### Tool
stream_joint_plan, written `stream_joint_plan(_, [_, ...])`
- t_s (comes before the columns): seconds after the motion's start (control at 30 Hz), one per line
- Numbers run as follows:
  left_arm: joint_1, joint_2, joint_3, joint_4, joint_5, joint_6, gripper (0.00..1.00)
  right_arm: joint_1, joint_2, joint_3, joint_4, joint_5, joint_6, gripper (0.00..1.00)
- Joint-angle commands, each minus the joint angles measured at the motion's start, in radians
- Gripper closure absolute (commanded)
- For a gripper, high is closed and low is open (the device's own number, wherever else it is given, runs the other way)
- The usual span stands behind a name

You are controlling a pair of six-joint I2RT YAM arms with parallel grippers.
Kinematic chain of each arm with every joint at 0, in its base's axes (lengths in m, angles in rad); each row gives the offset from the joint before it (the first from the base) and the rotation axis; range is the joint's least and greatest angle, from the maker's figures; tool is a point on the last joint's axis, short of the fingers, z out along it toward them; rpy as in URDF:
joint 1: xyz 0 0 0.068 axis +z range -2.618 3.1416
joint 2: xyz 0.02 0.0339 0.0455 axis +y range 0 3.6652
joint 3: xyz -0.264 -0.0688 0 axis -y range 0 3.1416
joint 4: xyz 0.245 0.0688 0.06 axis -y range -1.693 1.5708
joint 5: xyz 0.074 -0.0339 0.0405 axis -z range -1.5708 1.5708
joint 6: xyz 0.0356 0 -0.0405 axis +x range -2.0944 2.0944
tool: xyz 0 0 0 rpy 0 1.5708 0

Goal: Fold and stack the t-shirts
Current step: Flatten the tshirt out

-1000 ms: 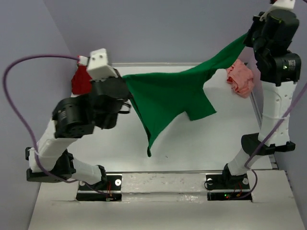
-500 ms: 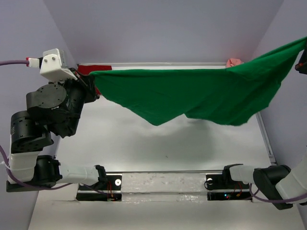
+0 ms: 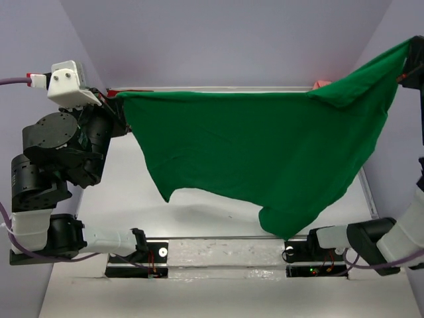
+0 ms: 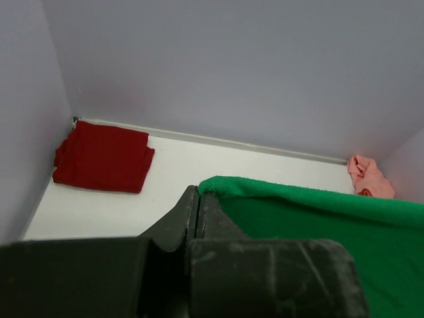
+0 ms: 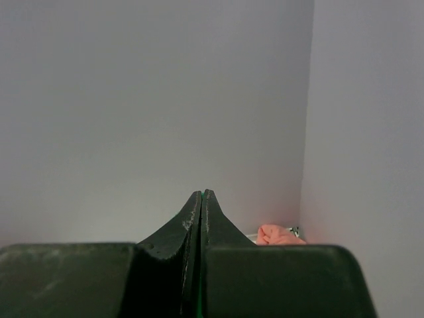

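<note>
The bright green t-shirt [image 3: 265, 159] hangs spread wide in the air above the white table [image 3: 126, 199]; it is plain, soft cloth with gentle wrinkles; its top edge is pulled nearly straight from left to right and rises at the right end; its lower edge sags unevenly, with one point low on the left and a deeper one near the right arm's base; the left gripper [image 4: 198, 192] is clenched, jaws pressed together on the shirt's upper left corner, and the green hem runs off to the right from its tips; the right gripper [image 5: 201, 194] is likewise clamped tight, raised high by the right wall and grasping the shirt's upper right corner; the dark red t-shirt [image 4: 103, 156] lies folded flat in the table's far left corner, apart from the left gripper; the salmon pink t-shirt [image 4: 368, 175] lies crumpled in the far right corner, beyond the green cloth
</note>
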Motion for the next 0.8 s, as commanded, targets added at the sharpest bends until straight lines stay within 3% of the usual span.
stream_joint_plan(0.0, [0.000,0.050,0.087,0.131,-0.082,0.156,1.00,-0.005,0.115,0.078,0.046,0.002,-0.024,1.00])
stream_joint_plan(0.1, [0.000,0.040,0.092,0.146,-0.082,0.176,1.00,-0.005,0.054,0.052,0.074,-0.015,-0.028,1.00])
stream_joint_plan(0.37, [0.000,-0.026,0.033,-0.010,-0.067,-0.003,1.00,-0.005,-0.144,-0.096,0.094,-0.024,-0.013,1.00])
stream_joint_plan(0.77, [0.001,-0.059,0.033,-0.067,0.012,-0.075,1.00,-0.005,-0.170,-0.052,0.043,-0.108,0.056,1.00])
